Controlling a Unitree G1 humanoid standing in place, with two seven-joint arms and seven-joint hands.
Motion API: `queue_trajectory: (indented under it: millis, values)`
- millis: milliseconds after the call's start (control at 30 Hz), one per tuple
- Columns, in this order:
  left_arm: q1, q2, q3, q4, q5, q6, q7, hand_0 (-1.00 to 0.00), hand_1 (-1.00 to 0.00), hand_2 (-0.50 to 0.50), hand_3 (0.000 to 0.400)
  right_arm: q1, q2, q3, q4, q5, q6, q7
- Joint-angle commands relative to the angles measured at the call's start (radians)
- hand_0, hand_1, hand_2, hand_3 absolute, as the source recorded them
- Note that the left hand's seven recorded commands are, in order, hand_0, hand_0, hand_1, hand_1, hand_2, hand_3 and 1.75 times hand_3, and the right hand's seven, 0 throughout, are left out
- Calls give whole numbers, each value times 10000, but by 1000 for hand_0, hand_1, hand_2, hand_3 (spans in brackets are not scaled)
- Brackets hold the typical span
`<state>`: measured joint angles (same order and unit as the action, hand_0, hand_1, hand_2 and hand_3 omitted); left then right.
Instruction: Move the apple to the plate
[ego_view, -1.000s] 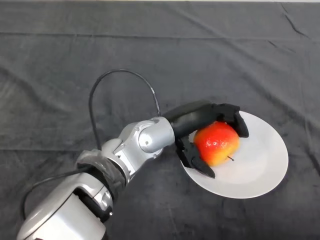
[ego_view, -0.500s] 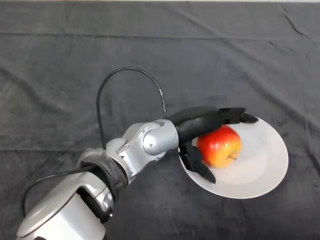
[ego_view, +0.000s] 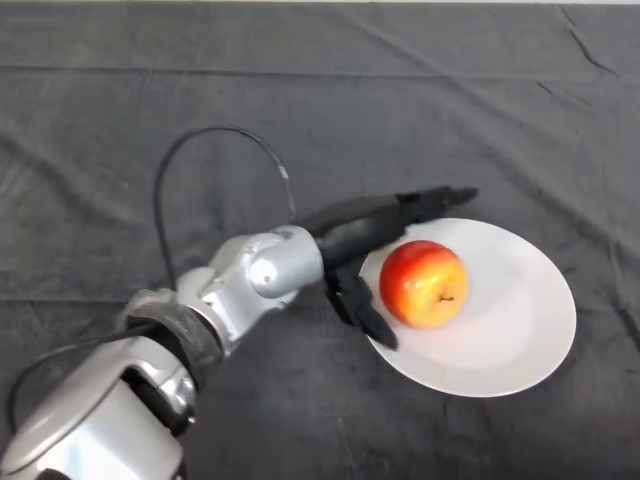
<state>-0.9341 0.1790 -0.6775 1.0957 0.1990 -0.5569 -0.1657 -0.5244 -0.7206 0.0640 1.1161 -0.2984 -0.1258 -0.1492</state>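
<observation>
Hand (ego_view: 352, 232) sits at the plate's near-left rim, fingers straight and released, clear of the fruit. Apple (ego_view: 423, 283) rests on the white plate (ego_view: 520, 330), left of centre. Withdraw level and leftward, avoiding rim contact.

The apple (ego_view: 424, 283) sits on the plate (ego_view: 520, 340), with the hand (ego_view: 352, 240) just left of it.

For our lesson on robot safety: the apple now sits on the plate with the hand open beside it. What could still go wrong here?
1. The apple rests free on the smooth white plate; a nudge could roll it off.
2. The left hand is open, with the fingers and thumb close on either side of the apple, so a careless withdrawal might clip it or the plate's rim.
</observation>
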Motion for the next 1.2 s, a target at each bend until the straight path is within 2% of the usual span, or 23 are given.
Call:
queue_trajectory:
  millis: [33, 300, 633, 967, 1200]
  values:
    - [-378, 539, 386, -73, -300, -217, 40, 0, 0, 0, 0, 768, 533, 295, 571, -235, 80, 139]
    - [8, 1429, 1511, 149, -868, -460, 115, 0, 0, 0, 0, 768, 533, 296, 573, -235, 77, 138]
    - [750, 2250, 2687, 404, -1393, -494, 241, 0, 0, 0, 0, 772, 533, 296, 565, -232, 79, 137]
    - [2076, 3392, 4006, 613, -2095, -739, 239, 0, 0, 0, 0, 780, 533, 295, 551, -229, 84, 139]
    - [2777, 3840, 4937, 802, -2640, -517, 380, 0, 0, 0, 0, 786, 533, 293, 538, -226, 90, 140]
